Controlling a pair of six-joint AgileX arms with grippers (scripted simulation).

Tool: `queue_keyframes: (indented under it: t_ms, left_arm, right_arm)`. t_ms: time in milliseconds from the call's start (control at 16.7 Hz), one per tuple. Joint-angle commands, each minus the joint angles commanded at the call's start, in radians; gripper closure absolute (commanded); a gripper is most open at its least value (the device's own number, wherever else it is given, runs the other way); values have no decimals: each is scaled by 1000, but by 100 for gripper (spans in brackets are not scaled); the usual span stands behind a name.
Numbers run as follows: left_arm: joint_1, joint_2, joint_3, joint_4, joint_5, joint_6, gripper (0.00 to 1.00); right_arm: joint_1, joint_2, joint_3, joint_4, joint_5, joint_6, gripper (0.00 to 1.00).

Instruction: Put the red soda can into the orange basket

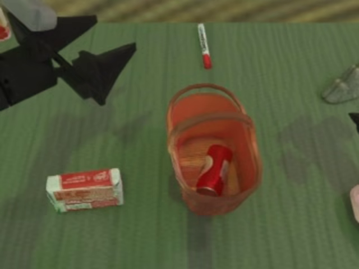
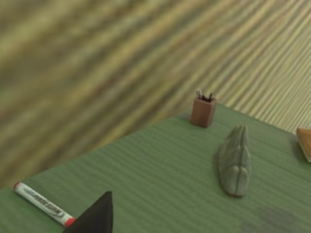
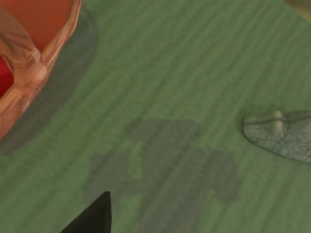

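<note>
Can (image 1: 215, 170): lying tilted inside the basket (image 1: 248, 134) at mid-surface, task apparently done; left gripper (image 1: 106, 73), fingers apart and empty, raised at far left; right gripper at the right edge, state cannot be told.

The left arm reaches in from the top view's upper left corner, raised above the table. Its black two-finger gripper (image 1: 109, 73) points toward the right, with both pointed fingers spread apart and nothing between them. One dark fingertip (image 2: 95, 218) shows in the left wrist view. The right arm sits at the right edge, where only a dark tip of the right gripper (image 1: 354, 119) shows.
</note>
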Motion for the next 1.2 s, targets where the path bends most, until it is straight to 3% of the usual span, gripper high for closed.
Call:
queue_keyframes:
  t_ms: [360,660,900,1200]
  left_arm:
    - [92,-647,-306,-280,-347,9,0]
    - [153,-1106,-532,-472,-588,40,0]
    - [182,-1312,-653,-571,-711,63,0]
    - [189,-1358,-683,-595,-741,70,0]
  right_arm:
    - [188,666,643,-451,-3,-274,0]
    - [314,1090,1072,-732,-1,-458,0]
    - [375,1268,1280,-855,3,-547,0]
    - [389,1307,1328,-882,5,-569,0]
